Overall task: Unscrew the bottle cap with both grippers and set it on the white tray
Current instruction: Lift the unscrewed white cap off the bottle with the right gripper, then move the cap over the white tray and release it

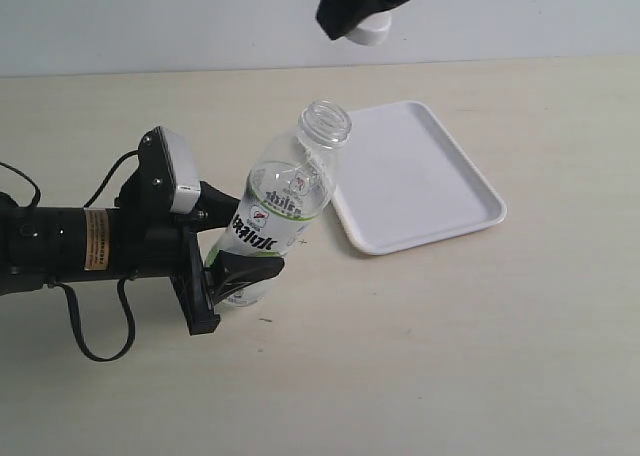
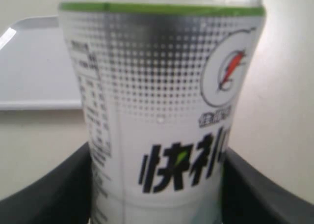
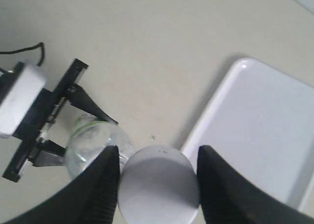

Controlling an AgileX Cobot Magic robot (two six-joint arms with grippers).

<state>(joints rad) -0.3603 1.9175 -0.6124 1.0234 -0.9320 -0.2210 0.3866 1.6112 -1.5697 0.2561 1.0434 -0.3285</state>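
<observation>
Clamps the open bottle [image 1: 285,211] steady in the left gripper [image 1: 232,242], pinches the cap [image 1: 368,34] in the right gripper [image 3: 159,181] above it, ready for the tray [image 1: 440,176]

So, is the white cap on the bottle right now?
No, the bottle has a bare open neck, and the bottle cap is gripped in the right hand above it.

The bottle [image 2: 162,111] has a label with large dark Chinese characters [image 2: 184,167] reading 快 and 补; the rest is cut off. Above them is a round emblem [image 2: 226,71] with a red-orange lightning bolt. The small characters beneath it and the fine-print column [image 2: 91,106] are too blurred to read. The orange label [image 1: 96,239] on the left arm [image 1: 50,241] has print too small to read.
</observation>
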